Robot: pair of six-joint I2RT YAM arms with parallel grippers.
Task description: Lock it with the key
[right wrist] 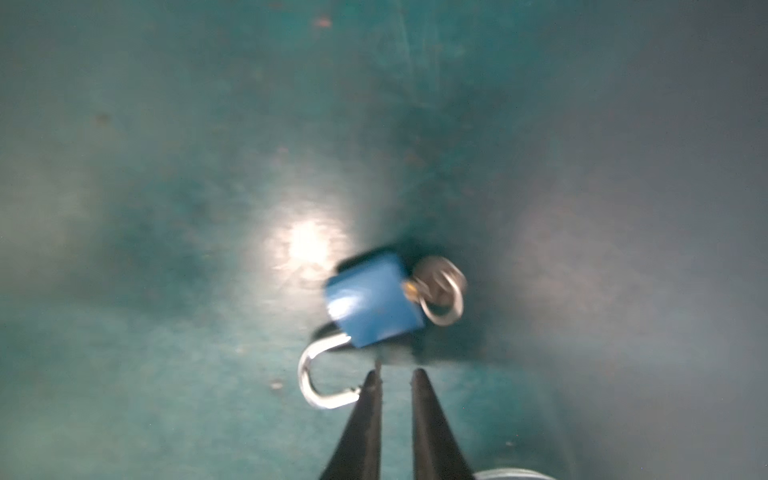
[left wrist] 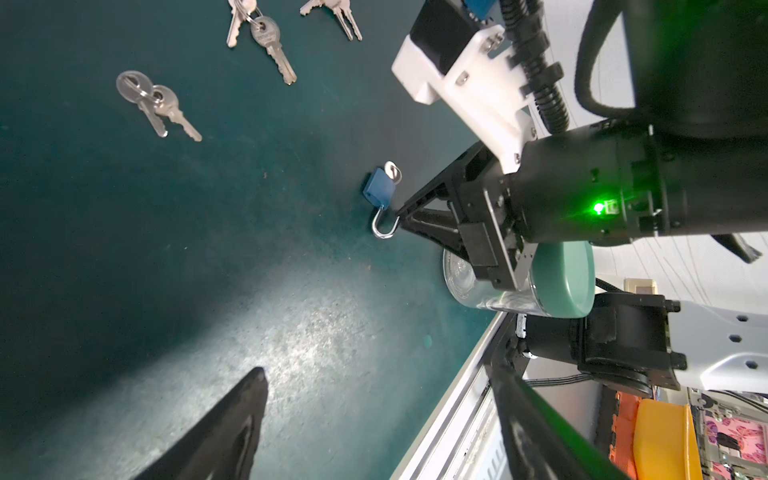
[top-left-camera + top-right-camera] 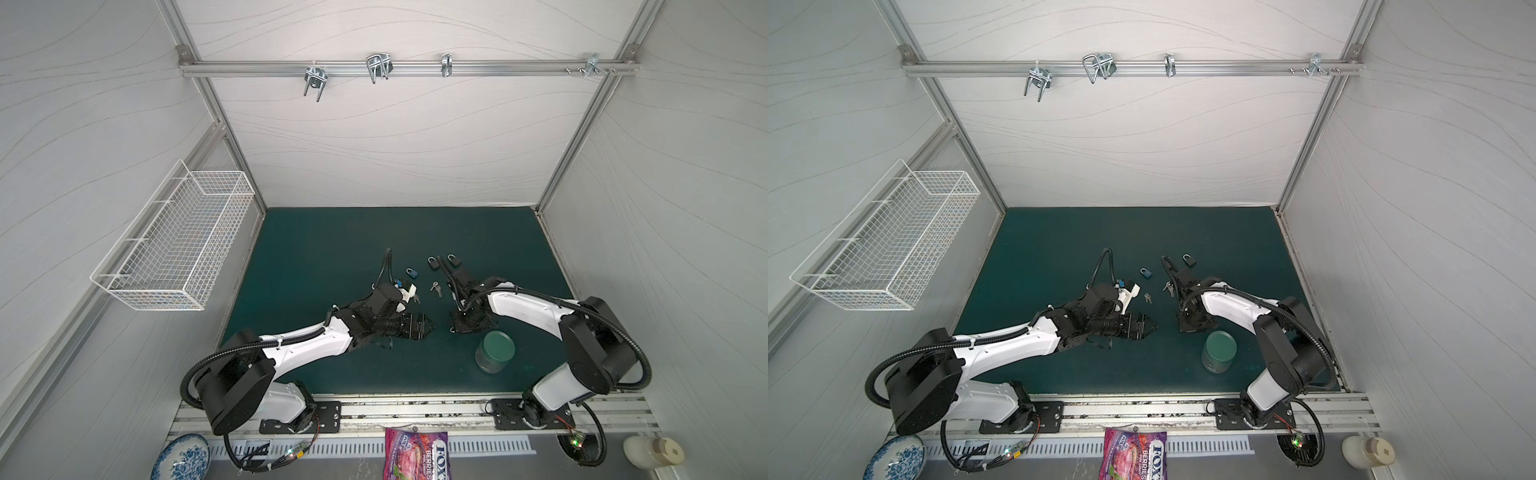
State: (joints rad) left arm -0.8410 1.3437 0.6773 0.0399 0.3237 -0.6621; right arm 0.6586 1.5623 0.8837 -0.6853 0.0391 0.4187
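Blue padlock (image 1: 374, 307) on open mat (image 1: 166, 166); right end effector (image 1: 396, 372) barely parted, left end effector (image 2: 376, 370) wide, both empty.

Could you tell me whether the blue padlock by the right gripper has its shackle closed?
No, in the right wrist view the shackle of the blue padlock stands open, its free end clear of the body.

A purple sweets bag (image 3: 417, 455) (image 3: 1135, 455) at the front edge, seen in both top views, reads "FOX" in large white letters, with "BERRIES" beside it. Its smaller print is unreadable.
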